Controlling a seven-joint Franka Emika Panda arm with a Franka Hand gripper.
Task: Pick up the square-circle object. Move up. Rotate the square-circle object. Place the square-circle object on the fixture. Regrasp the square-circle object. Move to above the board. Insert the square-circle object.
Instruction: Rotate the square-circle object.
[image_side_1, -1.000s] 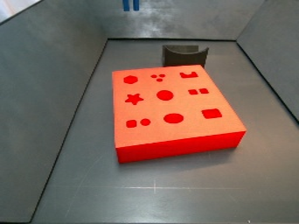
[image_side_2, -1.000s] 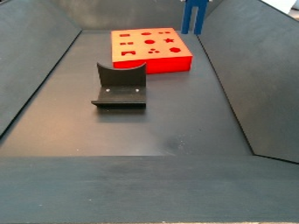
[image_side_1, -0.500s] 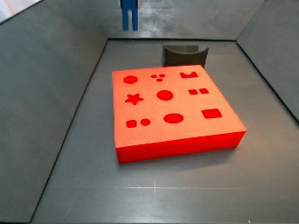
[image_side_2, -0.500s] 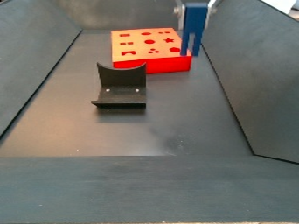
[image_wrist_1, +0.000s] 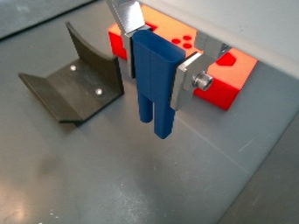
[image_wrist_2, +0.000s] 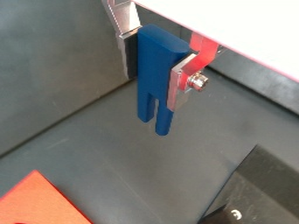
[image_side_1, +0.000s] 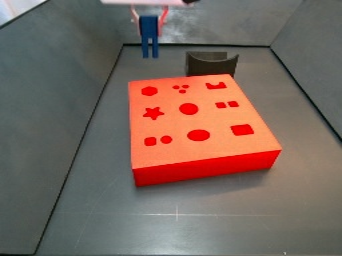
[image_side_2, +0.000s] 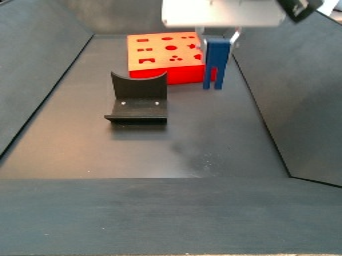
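The claw (image_wrist_1: 155, 54) grips the square-circle object (image_wrist_1: 153, 87) by its top, hanging upright above the floor beside the board (image_side_2: 170, 55). It probably needs lowering to the floor and releasing next; descend slowly, keeping clear of the fixture (image_side_2: 136, 99).

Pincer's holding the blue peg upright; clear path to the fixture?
Probably yes. The pincer grips the blue peg beside the board; bare floor lies between it and the fixture.

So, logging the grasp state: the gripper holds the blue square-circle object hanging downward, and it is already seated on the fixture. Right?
Not quite. The gripper does hold the square-circle object hanging downward, but it is in the air, apart from the fixture, as a side view shows.
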